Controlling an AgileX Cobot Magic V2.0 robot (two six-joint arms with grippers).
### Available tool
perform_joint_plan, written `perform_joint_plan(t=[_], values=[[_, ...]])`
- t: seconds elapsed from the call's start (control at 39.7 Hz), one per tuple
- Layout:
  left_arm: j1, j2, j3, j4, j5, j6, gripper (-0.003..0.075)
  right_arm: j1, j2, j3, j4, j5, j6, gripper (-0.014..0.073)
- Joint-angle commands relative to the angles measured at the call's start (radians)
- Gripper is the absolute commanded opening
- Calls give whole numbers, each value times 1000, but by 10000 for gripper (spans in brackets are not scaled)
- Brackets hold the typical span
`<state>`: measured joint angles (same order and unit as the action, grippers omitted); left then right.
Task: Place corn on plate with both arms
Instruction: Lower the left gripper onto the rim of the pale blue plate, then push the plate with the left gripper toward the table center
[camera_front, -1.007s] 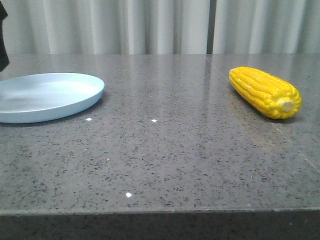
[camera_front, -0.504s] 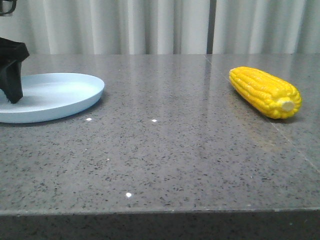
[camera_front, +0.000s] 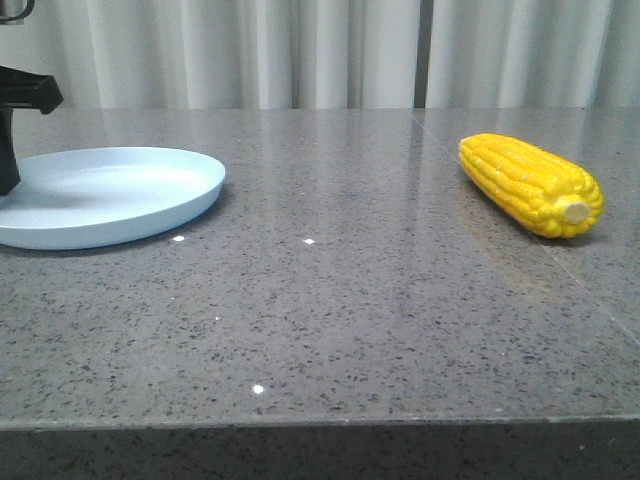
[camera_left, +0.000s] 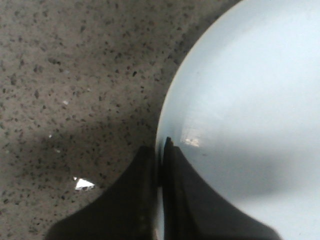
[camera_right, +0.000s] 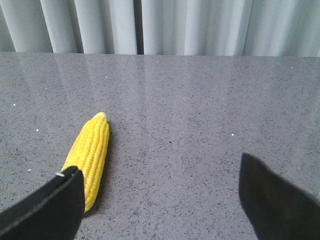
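Note:
The pale blue plate (camera_front: 150, 208) lies on the left of the grey stone table. My left gripper (camera_front: 8, 180) is at the plate's left edge, mostly cut off by the front view's border. In the left wrist view the left gripper (camera_left: 160, 148) is shut on the plate's rim (camera_left: 172, 100), one finger outside the rim and one inside. The yellow corn (camera_front: 530, 183) lies on the table at the right, its pale stub end toward the front. My right gripper (camera_right: 157, 167) is open and empty, high over the table, with the corn (camera_right: 92, 152) seen just beside one finger in its wrist view.
The grey speckled table (camera_front: 330, 300) runs to a front edge near the bottom of the front view. Pale curtains (camera_front: 330, 50) hang behind the table's far edge. A seam (camera_front: 560, 260) in the stone runs under the corn.
My left gripper came in at the plate's left edge and closed on the rim. The plate has shifted a little to the right. The corn has not moved.

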<state>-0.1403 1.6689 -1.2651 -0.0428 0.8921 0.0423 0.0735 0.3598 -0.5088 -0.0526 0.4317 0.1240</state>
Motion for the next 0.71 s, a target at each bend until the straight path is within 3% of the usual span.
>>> perform_joint_plan(t=[0.0,0.28,0.48,0.68], values=[[-6,-54,-23,-66,-10,2,-20,-4,15,-36,-5,-75,-5,645],[-57,-85,-78,-333,22,2,-20,-4,15,-36,-5,-75,-5,645],[-175,-45,-125,-345,-21,-64,-20,-4,15,-36,-5,-75,-5,645],[-202,25,-128,-369,-42,-79,-20,-4,15,-36,-5,-75,-5,645]])
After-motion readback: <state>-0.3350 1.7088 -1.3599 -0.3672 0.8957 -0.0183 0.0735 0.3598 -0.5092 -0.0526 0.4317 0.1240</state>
